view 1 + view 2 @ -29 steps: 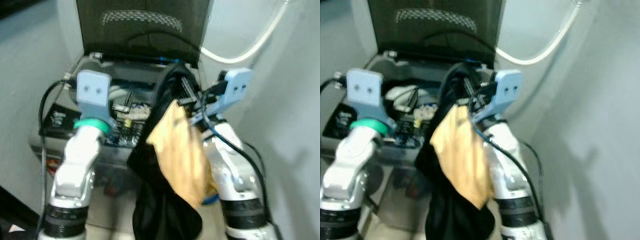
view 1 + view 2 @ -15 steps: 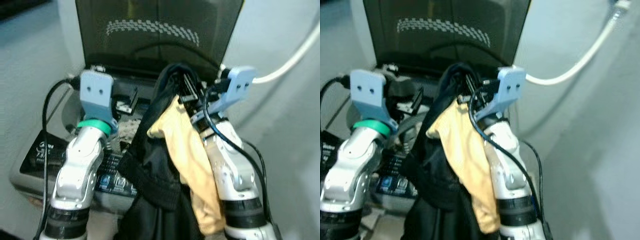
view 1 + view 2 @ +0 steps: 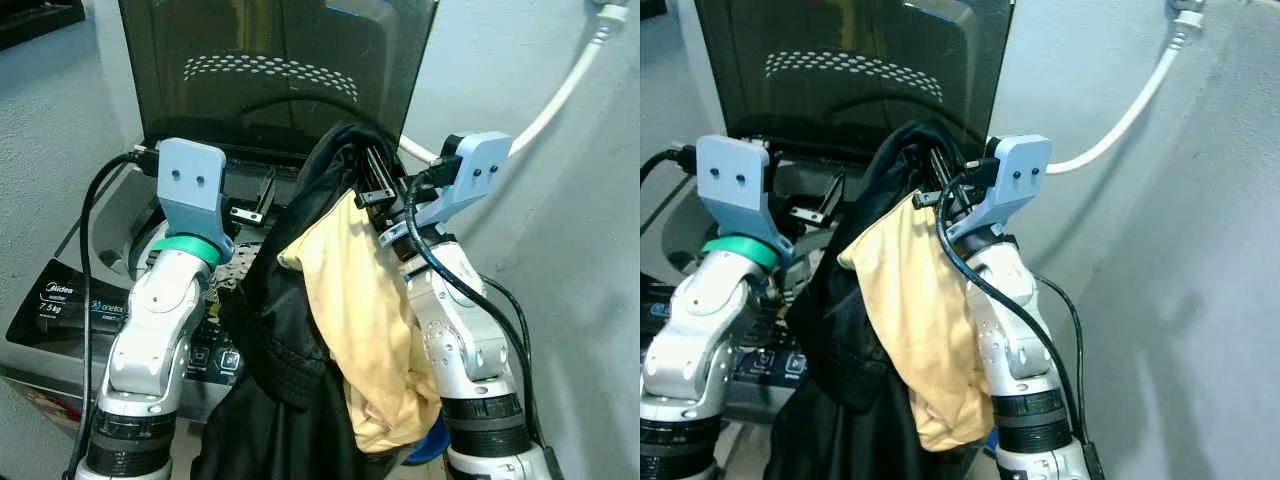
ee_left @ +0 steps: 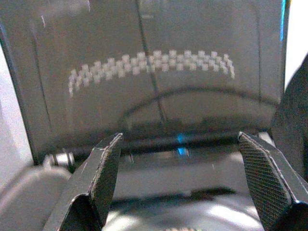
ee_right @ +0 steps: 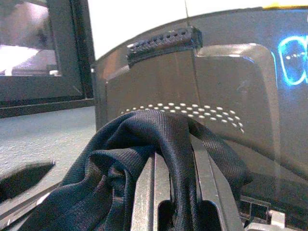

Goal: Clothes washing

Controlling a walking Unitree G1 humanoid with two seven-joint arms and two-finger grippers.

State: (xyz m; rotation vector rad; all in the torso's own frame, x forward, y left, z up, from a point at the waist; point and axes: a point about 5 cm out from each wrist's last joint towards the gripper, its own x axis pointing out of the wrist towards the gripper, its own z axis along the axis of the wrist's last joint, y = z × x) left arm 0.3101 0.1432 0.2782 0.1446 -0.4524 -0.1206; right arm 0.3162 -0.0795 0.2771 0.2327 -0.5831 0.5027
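Up front, the right gripper (image 5: pixel 173 192) had its jaws pressed together on a fold of the black garment (image 3: pixel 290 340), the dark cloth bunched over and between the two fingers (image 5: pixel 144 192). From that grip the black garment hung down in front of the washing machine (image 3: pixel 70 310), and a yellow garment (image 3: pixel 365 330) hung with it, lying against the black cloth on the side toward the right arm (image 3: pixel 465 350). The left gripper (image 4: pixel 185 183) stood beside the hanging clothes with its jaws wide apart and nothing between them, its fingers (image 4: pixel 103 178) aimed at the machine's raised dark lid (image 3: pixel 280 70). That gripper was held above the machine's open top, just in front of the lid. The control panel (image 3: pixel 75 305) of the washing machine lay at its near edge, below the left arm (image 3: pixel 155 330). A white hose (image 3: pixel 560 95) ran along the grey wall (image 3: pixel 560 230) behind the machine, on the right arm's side.
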